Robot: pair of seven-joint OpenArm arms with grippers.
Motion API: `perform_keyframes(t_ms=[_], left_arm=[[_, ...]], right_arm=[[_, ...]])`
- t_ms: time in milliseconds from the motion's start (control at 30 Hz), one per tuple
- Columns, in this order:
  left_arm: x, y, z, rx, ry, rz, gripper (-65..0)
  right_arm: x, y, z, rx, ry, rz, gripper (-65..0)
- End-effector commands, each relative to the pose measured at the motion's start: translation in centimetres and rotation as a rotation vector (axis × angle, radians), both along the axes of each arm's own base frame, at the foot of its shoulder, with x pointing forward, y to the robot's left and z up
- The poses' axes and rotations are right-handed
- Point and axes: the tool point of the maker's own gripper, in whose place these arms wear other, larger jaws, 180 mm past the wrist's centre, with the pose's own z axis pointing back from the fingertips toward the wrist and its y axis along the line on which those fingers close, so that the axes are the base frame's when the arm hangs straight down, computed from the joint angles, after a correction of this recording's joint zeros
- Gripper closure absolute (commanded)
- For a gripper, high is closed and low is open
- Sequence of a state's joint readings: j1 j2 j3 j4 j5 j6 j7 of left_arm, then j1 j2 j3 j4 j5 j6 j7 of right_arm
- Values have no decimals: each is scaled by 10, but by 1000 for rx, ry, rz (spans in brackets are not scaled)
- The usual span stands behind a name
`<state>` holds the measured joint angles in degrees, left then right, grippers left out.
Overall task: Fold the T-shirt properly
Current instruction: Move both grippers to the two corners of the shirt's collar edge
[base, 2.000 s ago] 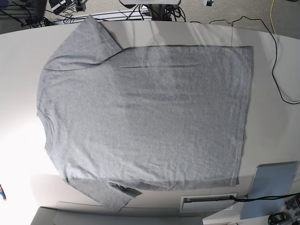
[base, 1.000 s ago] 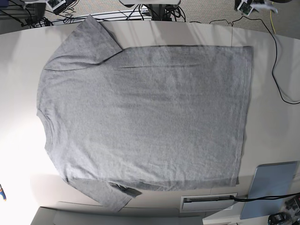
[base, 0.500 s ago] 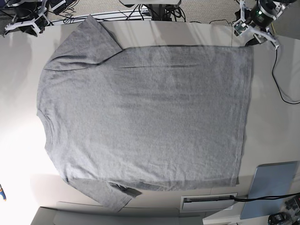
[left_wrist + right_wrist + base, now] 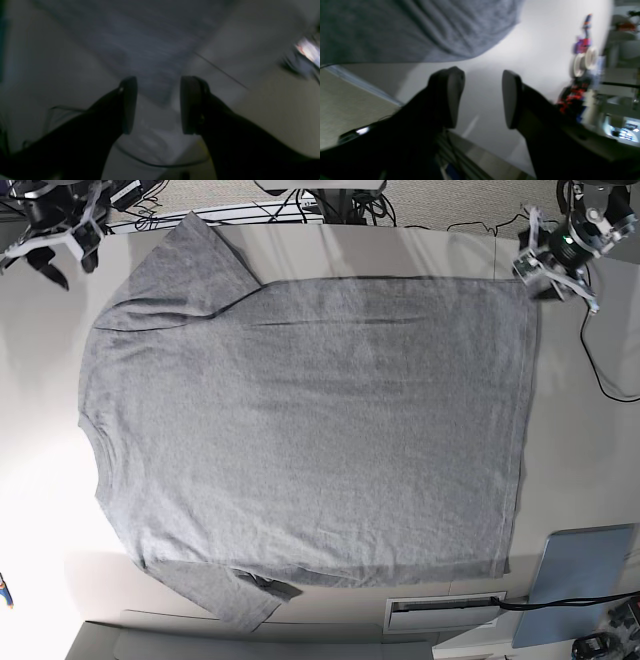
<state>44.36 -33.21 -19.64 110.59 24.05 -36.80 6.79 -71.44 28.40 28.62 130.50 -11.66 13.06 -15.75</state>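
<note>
The heather-grey T-shirt [image 4: 310,420] lies flat on the white table [image 4: 40,430], plain side up, with the collar at the left and the hem at the right. My left gripper [image 4: 556,288] hovers open just off the hem's top right corner. In the blurred left wrist view that cloth corner [image 4: 140,45] sits just beyond the gap of the left gripper [image 4: 158,105], which holds nothing. Beside the upper sleeve, my right gripper [image 4: 68,268] is open at the top left. In the right wrist view the right gripper [image 4: 482,97] is empty over bare table, and the sleeve [image 4: 420,30] lies above it.
A blue-grey pad [image 4: 580,580] lies at the lower right, next to a white slotted panel [image 4: 445,612]. A black cable [image 4: 600,370] curves over the table's right side. Small coloured objects [image 4: 582,45] stand past the table in the right wrist view.
Both arms have come into the base view from the top corners and their jaws have widened. The left gripper has risen and moved toward the hem corner. The T-shirt has not moved.
</note>
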Motion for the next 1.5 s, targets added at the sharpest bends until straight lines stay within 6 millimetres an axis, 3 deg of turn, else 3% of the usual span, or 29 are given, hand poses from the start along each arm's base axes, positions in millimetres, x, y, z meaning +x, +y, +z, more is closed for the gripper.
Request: perform_keyframes(t_ms=[0, 133, 267, 433, 733, 800, 967, 1033, 1167, 1467], left_arm=[[3, -3, 2, 7, -24, -17, -291], [2, -10, -13, 45, -55, -32, -291], [16, -5, -23, 72, -78, -25, -291], [36, 11, -32, 91, -81, 12, -290], [42, 25, -53, 85, 10, 21, -289], [37, 24, -56, 78, 40, 10, -249], [22, 12, -62, 31, 120, -43, 0], [21, 10, -62, 20, 122, -49, 0], [21, 6, -61, 4, 116, -54, 0], [22, 4, -62, -5, 111, -48, 0]], right_arm=[[5, 0, 7, -12, -28, 9, -280], [14, -6, 10, -33, -50, -21, -280], [15, -10, 5, -51, -8, -30, -280], [15, 0, -4, -36, 51, 29, -280], [21, 12, -10, -35, 118, 142, -280], [20, 15, -13, -31, 143, 165, -280], [18, 18, -18, -78, 190, 238, -280], [16, 19, -21, -115, 204, 281, -280], [10, 21, -36, -158, 238, 349, -279], [7, 21, -99, -277, 373, 476, -279]])
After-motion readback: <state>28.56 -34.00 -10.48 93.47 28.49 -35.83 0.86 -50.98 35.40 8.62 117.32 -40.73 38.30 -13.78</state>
